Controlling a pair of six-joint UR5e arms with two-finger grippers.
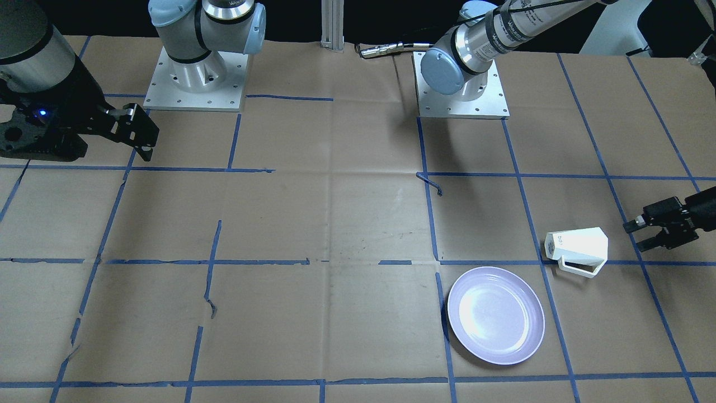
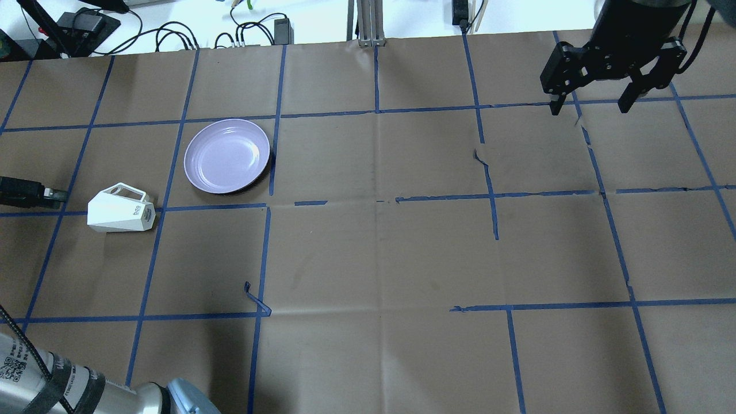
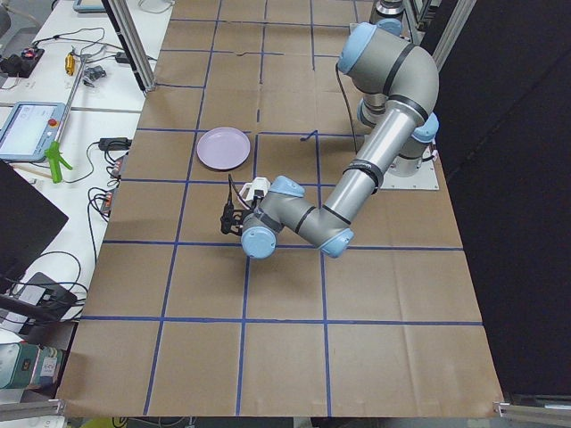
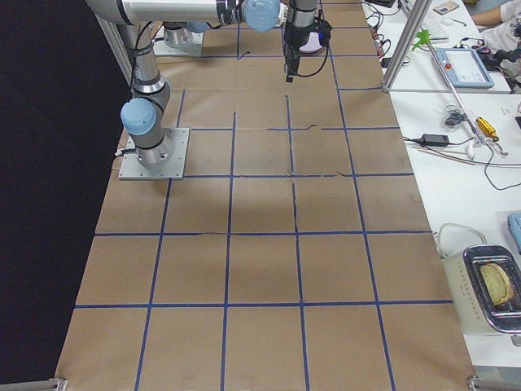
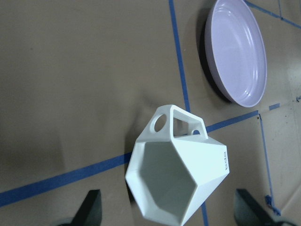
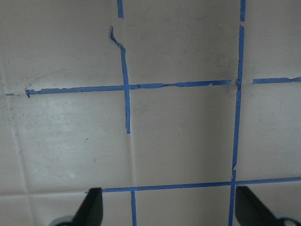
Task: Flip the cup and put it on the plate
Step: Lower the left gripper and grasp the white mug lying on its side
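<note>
Left pincer (image 1: pixel 638 235) is spread wide and empty. It sits low and tilted over the bench (image 1: pixel 335 224), pointed at the cup (image 1: pixel 579 246) and near it but not touching. The cup lies on its side on a blue tape line, with its hexagonal mouth toward my left pincer and its base away. The handle is on the side facing the plate (image 1: pixel 495 315). On the left wrist view the mouth fills the lower centre, with a fingertip (image 5: pixel 89 209) at each bottom corner, so the spread is wider than the cup. I read that as a lined-up approach: come in tilted at the rim, close on the body or one wall, then roll the wrist to turn the cup over. The plate is bare, flat on the bench and close to the cup with a gap between them, so the carry after the flip looks short. The faceted walls should give flat faces to clamp, but a grip landing on an edge could slip. Right pincer (image 2: pixel 590 106) is also wide and empty, parked high over bare bench at the far end, well apart from both things. I guess it's just kept clear. Nothing is grasped yet, so flip and place are both left.
</note>
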